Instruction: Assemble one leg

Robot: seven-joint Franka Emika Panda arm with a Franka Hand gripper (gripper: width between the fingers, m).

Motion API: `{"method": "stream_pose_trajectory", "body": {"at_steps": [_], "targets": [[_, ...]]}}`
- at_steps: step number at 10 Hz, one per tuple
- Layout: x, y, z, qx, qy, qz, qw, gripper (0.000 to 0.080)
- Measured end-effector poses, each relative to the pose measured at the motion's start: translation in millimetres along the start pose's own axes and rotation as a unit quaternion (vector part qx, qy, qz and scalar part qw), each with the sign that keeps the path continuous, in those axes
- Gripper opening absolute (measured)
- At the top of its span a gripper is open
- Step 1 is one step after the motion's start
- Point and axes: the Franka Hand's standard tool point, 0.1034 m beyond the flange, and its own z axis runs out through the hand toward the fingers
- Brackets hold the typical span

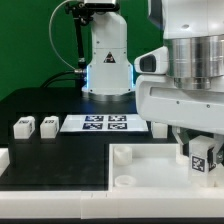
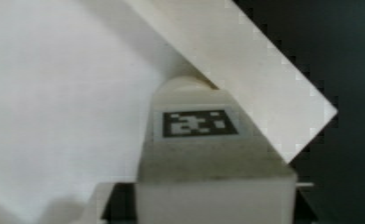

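Note:
My gripper (image 1: 203,150) is shut on a leg (image 1: 204,160), a small white block with a black-and-white tag, and holds it over the right end of the white tabletop (image 1: 150,172) in the exterior view. In the wrist view the leg (image 2: 198,130) sits between the jaws of my gripper (image 2: 205,196), its far end against the tabletop's raised rim (image 2: 250,60). Whether the leg touches the tabletop cannot be told. Two more legs (image 1: 22,126) (image 1: 48,124) lie at the exterior view's left.
The marker board (image 1: 105,123) lies in the middle, in front of the robot base (image 1: 108,60). Round sockets (image 1: 122,155) show at the tabletop's left corners. A white part (image 1: 3,158) is cut off at the exterior view's left edge.

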Motion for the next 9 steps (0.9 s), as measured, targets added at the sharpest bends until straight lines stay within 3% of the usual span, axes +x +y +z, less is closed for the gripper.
{"method": "stream_pose_trajectory", "body": {"at_steps": [3, 5, 6, 9], "targets": [[-0.6, 2.7, -0.5, 0.002, -0.019, 0.255, 0.967, 0.0291], [-1.3, 4.5, -0.8, 0.013, -0.037, 0.420, 0.907, 0.0292], [-0.5, 5.8, -1.2, 0.022, -0.049, 0.469, 0.882, 0.0292], [1.7, 7.9, -2.0, 0.016, -0.046, 0.537, 0.842, 0.0301]]}}
